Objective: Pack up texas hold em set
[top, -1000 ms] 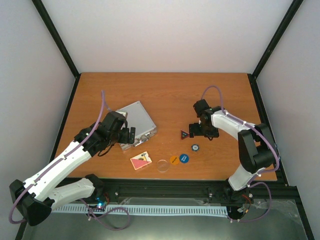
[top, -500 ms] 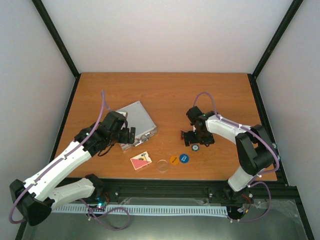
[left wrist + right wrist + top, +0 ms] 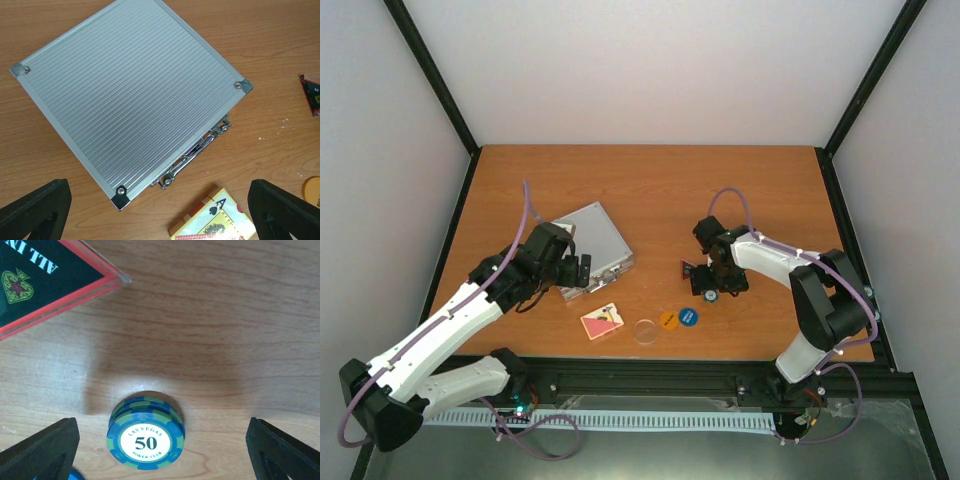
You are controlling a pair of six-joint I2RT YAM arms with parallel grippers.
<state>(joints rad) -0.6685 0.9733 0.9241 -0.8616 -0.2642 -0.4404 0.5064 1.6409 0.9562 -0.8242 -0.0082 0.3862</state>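
While left gripper (image 3: 160, 217) and right gripper (image 3: 160, 452) gape, the case (image 3: 130, 95) lies flat, handle (image 3: 197, 152) toward deck (image 3: 215, 222).

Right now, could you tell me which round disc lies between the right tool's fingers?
The blue-and-green poker chip marked 50; the flat orange disc, blue disc and clear disc lie in a row away from the right tool.

An orange-brown wooden table (image 3: 650, 180) sits between plain white walls (image 3: 650, 70) edged by black posts (image 3: 430, 75).
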